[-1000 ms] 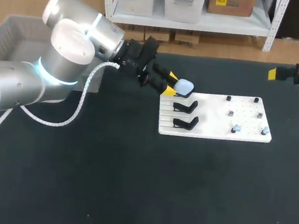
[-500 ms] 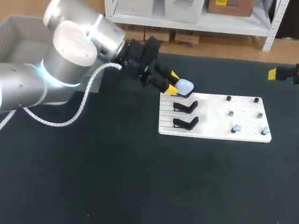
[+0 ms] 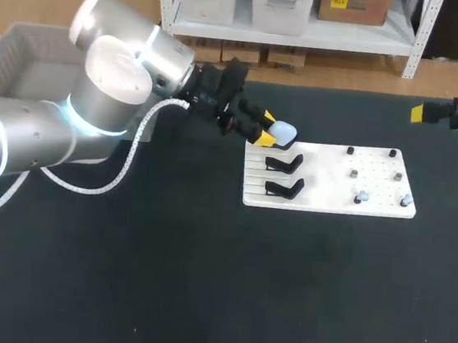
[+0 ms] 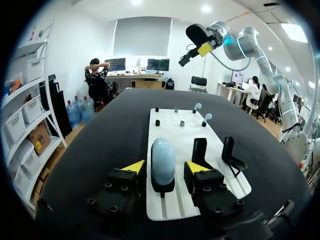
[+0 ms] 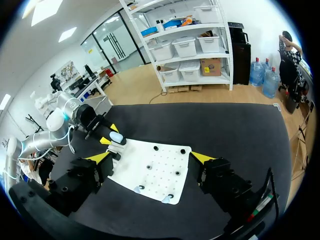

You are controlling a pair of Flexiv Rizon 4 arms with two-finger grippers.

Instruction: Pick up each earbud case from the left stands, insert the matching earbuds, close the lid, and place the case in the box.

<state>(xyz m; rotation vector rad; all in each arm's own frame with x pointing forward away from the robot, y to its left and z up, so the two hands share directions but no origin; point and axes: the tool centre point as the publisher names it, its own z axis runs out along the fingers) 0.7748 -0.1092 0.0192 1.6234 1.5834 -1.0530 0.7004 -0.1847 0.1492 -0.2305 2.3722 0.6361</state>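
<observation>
While sat on its stand (image 4: 162,187), earbud case (image 4: 163,159), left claw (image 4: 165,168) spread astride

Glossy, seemingly plastic earbud case (image 4: 163,161); matt table (image 3: 199,284).

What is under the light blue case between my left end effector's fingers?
A black stand on the white board carries the case. Only the stand's lower front shows; the case covers its cradle. The left end effector straddles it, open, not touching.
</observation>
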